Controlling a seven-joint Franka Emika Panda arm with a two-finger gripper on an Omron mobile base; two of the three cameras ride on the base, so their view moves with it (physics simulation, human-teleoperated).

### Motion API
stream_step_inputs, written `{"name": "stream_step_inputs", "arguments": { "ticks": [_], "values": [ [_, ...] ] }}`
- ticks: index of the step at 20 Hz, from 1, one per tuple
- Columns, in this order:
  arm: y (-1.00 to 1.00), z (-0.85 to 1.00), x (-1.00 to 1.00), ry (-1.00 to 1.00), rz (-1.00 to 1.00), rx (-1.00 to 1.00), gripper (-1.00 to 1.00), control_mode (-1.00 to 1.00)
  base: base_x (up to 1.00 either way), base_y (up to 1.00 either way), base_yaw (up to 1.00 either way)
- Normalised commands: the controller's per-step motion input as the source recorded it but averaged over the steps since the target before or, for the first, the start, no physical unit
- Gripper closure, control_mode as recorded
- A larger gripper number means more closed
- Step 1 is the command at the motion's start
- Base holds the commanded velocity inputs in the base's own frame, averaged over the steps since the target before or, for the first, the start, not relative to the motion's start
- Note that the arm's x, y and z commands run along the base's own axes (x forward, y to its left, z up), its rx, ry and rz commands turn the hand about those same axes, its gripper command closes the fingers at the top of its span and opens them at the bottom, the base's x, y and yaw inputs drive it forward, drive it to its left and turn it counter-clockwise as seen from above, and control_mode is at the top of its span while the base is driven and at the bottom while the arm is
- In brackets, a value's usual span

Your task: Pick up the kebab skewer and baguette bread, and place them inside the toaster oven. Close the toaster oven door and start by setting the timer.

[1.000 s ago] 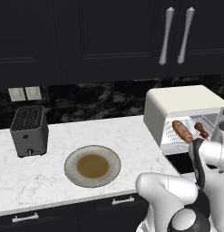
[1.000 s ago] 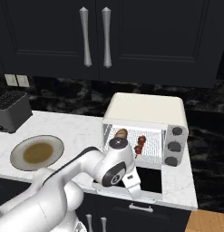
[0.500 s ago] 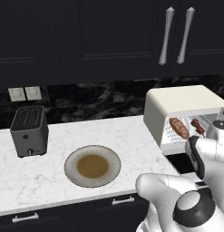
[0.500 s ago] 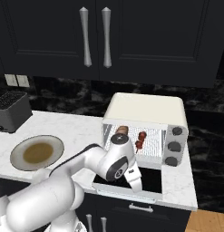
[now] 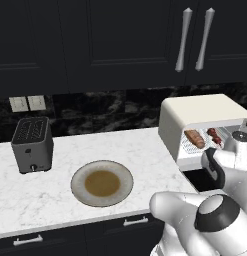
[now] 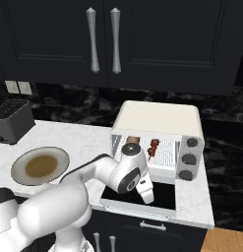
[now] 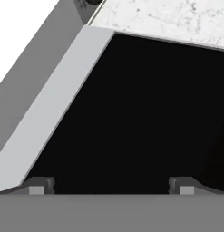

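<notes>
The toaster oven (image 6: 160,120) is seen at the right end of the marble counter (image 5: 60,182), its rear close to the dark backsplash and its knob panel near the counter's right edge. The toaster oven door (image 6: 162,196) is folded down flat, its dark glass facing up and its front edge reaching out to the counter's front lip, so the room directly ahead of the oven mouth is taken up by the door. In the hand view the dark glass (image 7: 145,113) is bordered by the pale door frame (image 7: 54,99), which runs diagonally, with a strip of marble beyond the far edge. The gripper (image 7: 111,186) is held just above the glass with its jaws spread wide and nothing between them; the fingertips (image 7: 41,185) are well apart. On the oven rack the baguette bread (image 5: 195,138) is laid at the left and the kebab skewer (image 5: 214,135) just beside it at the right, both with their long axes pointed front to back into the cavity; whether they touch cannot be told. To the left, open counter is left around a round plate (image 5: 102,183), well apart from the oven, and a dark slot toaster (image 5: 31,144) is placed near the wall farther left. Upper cabinets (image 6: 103,44) with long silver handles hang above the oven.
</notes>
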Motion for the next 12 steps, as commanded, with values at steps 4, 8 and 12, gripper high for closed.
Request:
{"name": "stream_step_inputs", "arguments": {
  "ticks": [4,8,12],
  "values": [
    [0.0,0.0,0.53,-0.07,-0.07,0.02,-1.0,-1.0,0.0,0.0,0.0],
    [0.02,0.03,0.49,-0.08,-0.08,0.0,-1.0,-1.0,0.0,0.0,0.0],
    [0.0,0.01,0.24,-0.08,-0.07,0.0,-1.0,-1.0,0.0,0.0,0.0]
  ]
}}
